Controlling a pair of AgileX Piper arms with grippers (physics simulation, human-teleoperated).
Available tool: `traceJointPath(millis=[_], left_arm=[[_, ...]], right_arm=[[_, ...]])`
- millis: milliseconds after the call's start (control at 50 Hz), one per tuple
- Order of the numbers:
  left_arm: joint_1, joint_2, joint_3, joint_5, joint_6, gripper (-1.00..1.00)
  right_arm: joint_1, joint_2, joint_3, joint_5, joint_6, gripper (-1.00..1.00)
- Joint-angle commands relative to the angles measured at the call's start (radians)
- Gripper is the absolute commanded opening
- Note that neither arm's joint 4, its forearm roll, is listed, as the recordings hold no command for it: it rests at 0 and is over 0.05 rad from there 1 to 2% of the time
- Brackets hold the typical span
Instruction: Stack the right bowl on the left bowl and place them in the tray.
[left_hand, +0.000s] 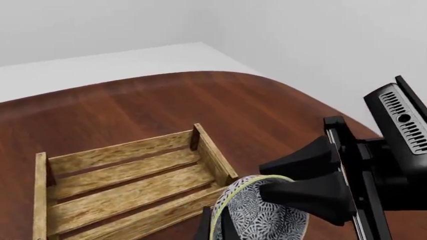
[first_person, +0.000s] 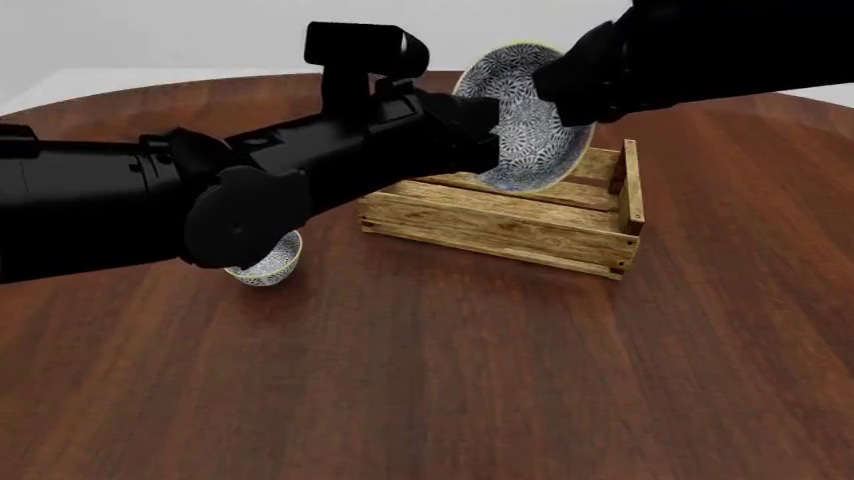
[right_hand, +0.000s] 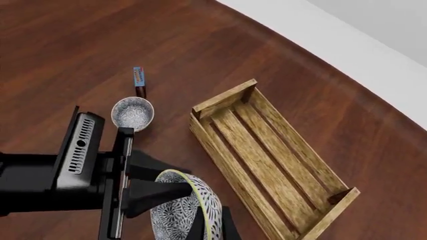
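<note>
A dark reddish-brown wooden table (first_person: 441, 380) with a rounded far edge carries the scene; its grain runs lengthwise across the surface. Three things rest directly on it. The tray (first_person: 534, 225), a light-wood slatted crate with end boards of the same wood, sits toward the far right of centre in the front view, set at a slight angle to the table edge. The left bowl (first_person: 267, 262), speckled blue-grey with a whitish rim, stands upright on the bare wood to the left of the tray, apart from it. A small blue box (right_hand: 138, 76) lies just beside that bowl, on the side away from the tray.
</note>
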Motion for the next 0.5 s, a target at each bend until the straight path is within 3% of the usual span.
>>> traceJointPath(millis=[20,320,340,500], left_arm=[[0.005,0.0,0.026,0.007,0.047,-1.0],[0.003,-0.019,0.03,0.013,0.056,-1.0],[0.003,-0.021,0.03,0.014,0.056,-1.0],[0.014,-0.023,0.031,0.014,0.063,-1.0]], right_arm=[[0.008,-0.086,0.018,-0.012,0.031,-1.0],[0.001,-0.092,0.011,-0.009,0.042,-1.0],[0.0,-0.093,0.011,-0.009,0.042,1.0],[-0.001,-0.096,0.006,-0.003,0.049,1.0]])
